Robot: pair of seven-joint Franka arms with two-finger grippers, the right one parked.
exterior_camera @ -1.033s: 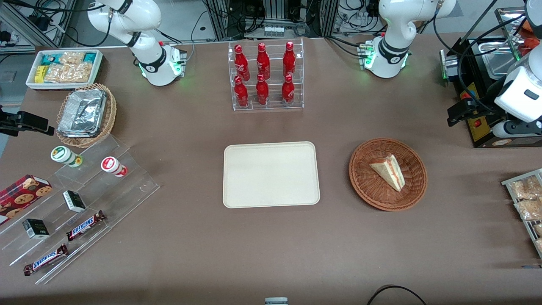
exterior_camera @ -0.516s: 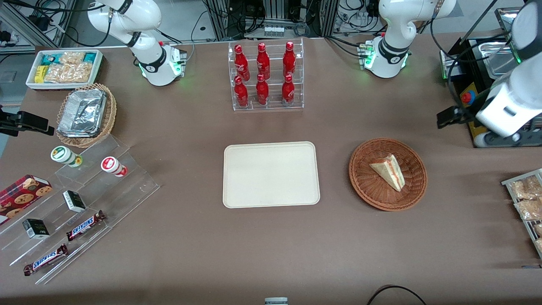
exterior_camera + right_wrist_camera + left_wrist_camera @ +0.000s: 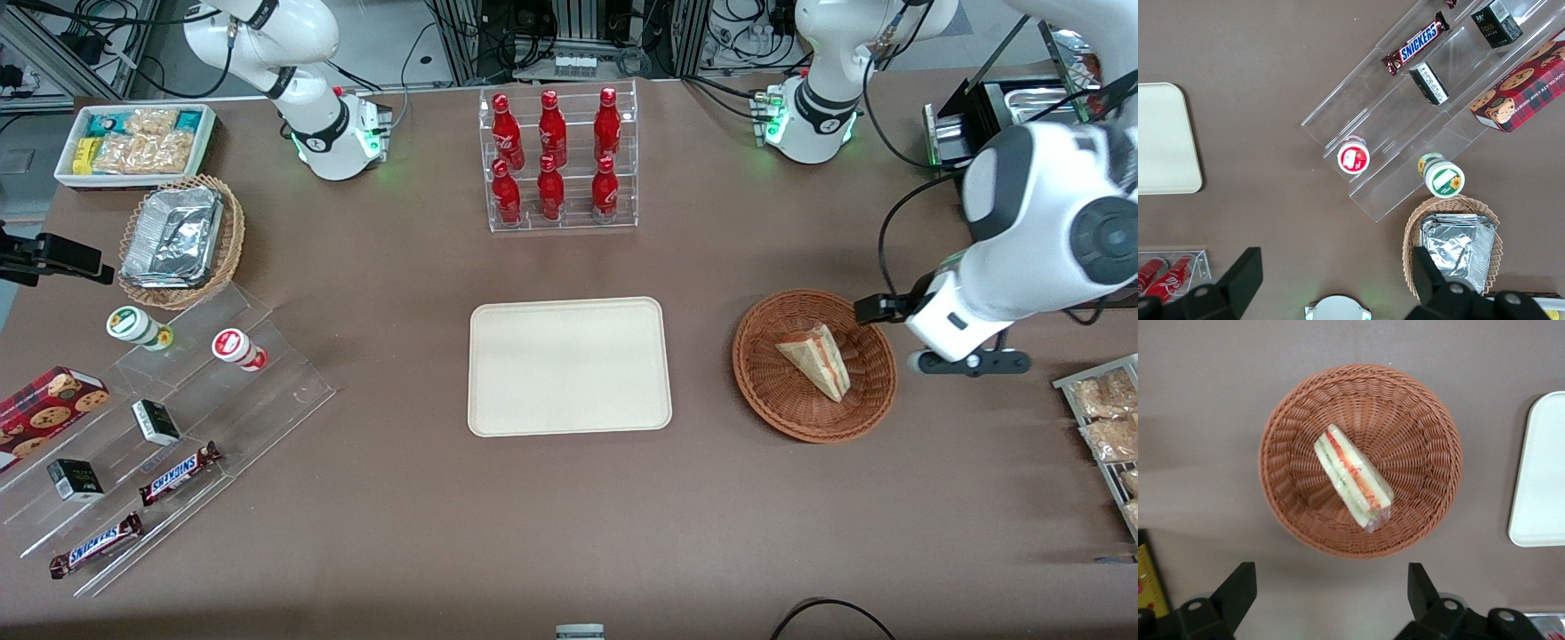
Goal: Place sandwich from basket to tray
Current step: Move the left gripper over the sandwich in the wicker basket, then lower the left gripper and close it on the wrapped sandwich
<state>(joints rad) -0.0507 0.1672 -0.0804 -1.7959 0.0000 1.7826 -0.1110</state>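
The sandwich (image 3: pixel 816 360), a pale wedge with red-orange and green filling in clear wrap, lies in the round reddish-brown wicker basket (image 3: pixel 756 382). The cream-beige tray (image 3: pixel 569 366) lies flat beside the basket, toward the parked arm's end. My left gripper (image 3: pixel 969 362) hangs above the table just outside the basket's rim, toward the working arm's end. In the left wrist view the gripper (image 3: pixel 1329 590) is open and empty, its black fingers (image 3: pixel 1238 587) apart over bare table, with the basket (image 3: pixel 1291 500), the sandwich (image 3: pixel 1353 479) and an edge of the tray (image 3: pixel 1541 473) in sight.
A clear rack of red bottles (image 3: pixel 558 160) stands farther from the front camera than the tray. A black machine (image 3: pixel 978 116) and a rack of snack packets (image 3: pixel 1102 418) sit at the working arm's end. A tan foil basket (image 3: pixel 182 240), white bin (image 3: pixel 133 142) and acrylic snack stand (image 3: pixel 160 427) sit at the parked arm's end.
My left arm has swung in from the working arm's end of the table, past the black machine, to just beside the basket. Sandwich, basket and tray have not moved.
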